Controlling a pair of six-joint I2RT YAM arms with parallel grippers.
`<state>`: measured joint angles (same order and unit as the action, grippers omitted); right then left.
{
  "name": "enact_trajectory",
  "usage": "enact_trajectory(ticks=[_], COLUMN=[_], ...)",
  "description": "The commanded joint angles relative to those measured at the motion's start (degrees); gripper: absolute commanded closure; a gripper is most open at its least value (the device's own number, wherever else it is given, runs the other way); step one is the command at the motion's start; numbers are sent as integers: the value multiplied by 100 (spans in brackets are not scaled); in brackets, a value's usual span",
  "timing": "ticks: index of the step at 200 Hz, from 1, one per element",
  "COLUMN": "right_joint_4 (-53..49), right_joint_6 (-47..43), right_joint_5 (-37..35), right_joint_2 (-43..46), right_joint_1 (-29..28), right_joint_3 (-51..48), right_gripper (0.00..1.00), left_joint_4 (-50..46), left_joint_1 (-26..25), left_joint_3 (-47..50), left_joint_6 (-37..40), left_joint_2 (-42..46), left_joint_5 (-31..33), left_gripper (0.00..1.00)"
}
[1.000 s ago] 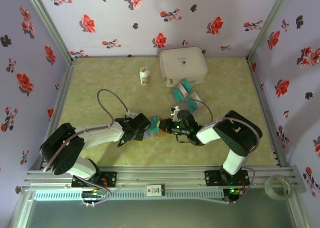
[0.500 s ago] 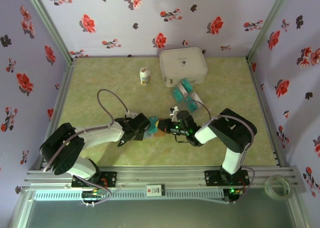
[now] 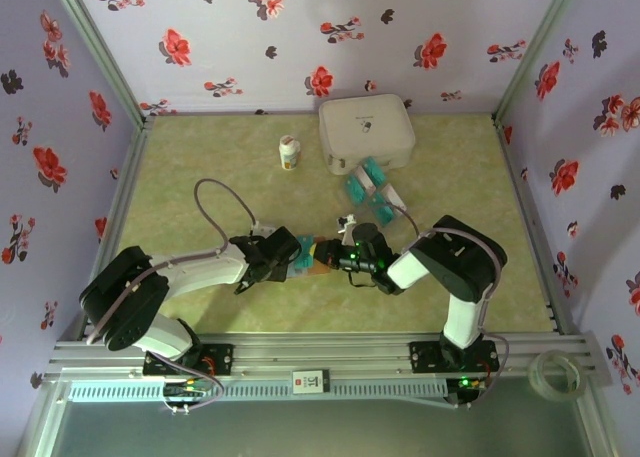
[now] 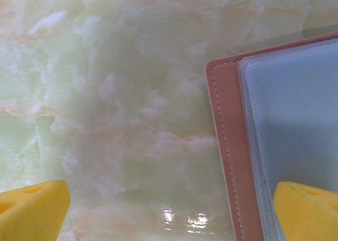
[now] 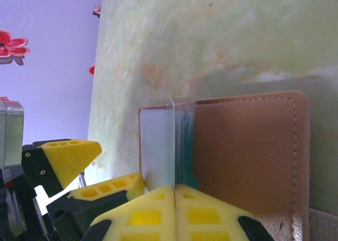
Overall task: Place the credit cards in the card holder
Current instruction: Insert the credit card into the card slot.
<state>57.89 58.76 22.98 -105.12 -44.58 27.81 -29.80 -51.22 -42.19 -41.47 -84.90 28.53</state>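
The card holder (image 3: 316, 256) lies open on the green table between my two grippers. In the right wrist view its brown cover (image 5: 248, 151) lies flat and a thin blue-grey pocket leaf (image 5: 172, 141) stands on edge, with a teal card (image 5: 188, 146) showing behind it. My right gripper (image 5: 174, 191) is shut on the bottom of that leaf. My left gripper (image 4: 169, 209) is open, one yellow fingertip (image 4: 306, 212) over the holder's blue-grey pocket (image 4: 290, 125), the other on bare table. Loose credit cards (image 3: 368, 189) lie in a pile farther back.
A big white rounded case (image 3: 366, 132) stands at the back, just behind the card pile. A small white bottle (image 3: 289, 154) stands to its left. Flowered walls close the table on three sides. A tape roll (image 3: 558, 370) sits on the frame at the bottom right.
My right arm has drawn in a little to the left, its gripper still shut at the holder. The left arm and the card pile have not moved.
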Motion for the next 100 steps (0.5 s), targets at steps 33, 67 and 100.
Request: enact_trajectory(ticks=[33,67,100], right_joint_4=[300,397,451], right_joint_6=[38,34,30], right_joint_5=[102,165,210], right_joint_2=[-147,-231,-288], right_joint_1=[-53,-60,-60], right_joint_3=[-121,-186,-232], right_gripper=[100,100,100], left_joint_4=[-247,-254,-254], left_joint_1=[-11,-15,-11], left_joint_3=[143,150,135], left_joint_6=[-56,-57,-64], left_joint_2=[-34,-34,-36], left_joint_5=[172,178,172], left_gripper=[0,0,0])
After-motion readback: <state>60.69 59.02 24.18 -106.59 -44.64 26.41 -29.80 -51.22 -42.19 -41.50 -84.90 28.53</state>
